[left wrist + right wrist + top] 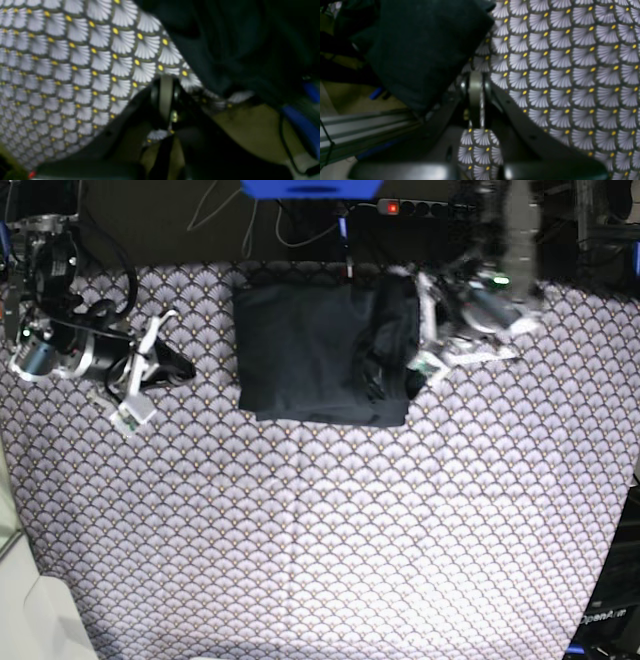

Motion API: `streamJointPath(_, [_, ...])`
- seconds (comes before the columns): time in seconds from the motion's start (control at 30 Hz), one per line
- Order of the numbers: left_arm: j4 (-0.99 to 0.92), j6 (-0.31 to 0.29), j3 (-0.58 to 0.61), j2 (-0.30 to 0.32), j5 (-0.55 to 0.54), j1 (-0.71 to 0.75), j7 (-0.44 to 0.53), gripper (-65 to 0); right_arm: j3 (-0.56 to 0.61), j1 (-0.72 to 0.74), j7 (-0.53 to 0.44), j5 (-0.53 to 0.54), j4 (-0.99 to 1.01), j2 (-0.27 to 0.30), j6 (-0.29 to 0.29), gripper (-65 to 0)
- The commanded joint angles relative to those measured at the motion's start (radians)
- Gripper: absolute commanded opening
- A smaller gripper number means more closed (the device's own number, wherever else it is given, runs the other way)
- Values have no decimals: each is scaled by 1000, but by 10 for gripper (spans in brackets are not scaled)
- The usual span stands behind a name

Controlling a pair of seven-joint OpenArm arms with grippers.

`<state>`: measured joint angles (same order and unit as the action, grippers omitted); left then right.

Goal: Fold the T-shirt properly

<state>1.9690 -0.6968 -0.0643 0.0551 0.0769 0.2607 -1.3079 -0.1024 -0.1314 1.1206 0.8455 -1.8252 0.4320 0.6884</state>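
The black T-shirt [300,350] lies at the far middle of the table, folded into a rough rectangle with a bunched flap along its right side. It also shows in the left wrist view [237,37] and the right wrist view [425,50]. My left gripper [425,365] is blurred at the shirt's right edge. In its own view the left gripper [166,80] looks shut, with the shirt just to its right and nothing seen between the jaws. My right gripper [180,368] is left of the shirt and apart from it. In its own view the right gripper [476,75] is shut and empty over the patterned cloth.
A white-grey scallop-patterned cloth [320,530] covers the whole table. It also fills much of both wrist views [62,62] [570,62]. A power strip with a red light [415,207] and cables lie beyond the far edge. A metal rail [370,125] runs there.
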Motion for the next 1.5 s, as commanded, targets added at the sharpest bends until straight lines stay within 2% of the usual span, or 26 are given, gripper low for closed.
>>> streamJointPath(0.0, [16, -1, 33, -11, 30, -1, 11, -650, -10, 5, -17, 16, -17, 15, 10, -650])
streamJointPath(0.1, [13, -1, 88, -45, 134, -2, 17, -650, -10, 3, -17, 16, -17, 15, 10, -650])
streamJointPath(0.23, [13, -1, 83, -73, 194, -36, 11, -650, -10, 2, -17, 14, -17, 15, 10, -650])
streamJointPath(0.47, [17, -1, 62, -80, 194, -61, 11, -650, -12, -11, -17, 14, -15, 15, 10, -650])
streamJointPath(0.57, [20, -1, 62, -99, 194, -77, 8, -650, -12, -11, -17, -18, -15, 12, 10, -650])
streamJointPath(0.8, [22, -1, 65, -130, 191, -157, -88, -650, -12, -11, -17, -75, -15, -3, 10, -650])
streamJointPath(1.1, [3, -1, 71, -173, 191, -199, -81, -650, -12, -11, -17, -76, -15, -8, 10, -650])
streamJointPath(1.3, [-119, -1, 70, -185, 191, -255, -77, -650, -12, -4, -17, -76, -15, -8, 10, -650])
streamJointPath(1.47, [-179, -1, 67, -185, 191, -268, -5, -650, -12, -1, -17, -76, -15, -6, 10, -650])
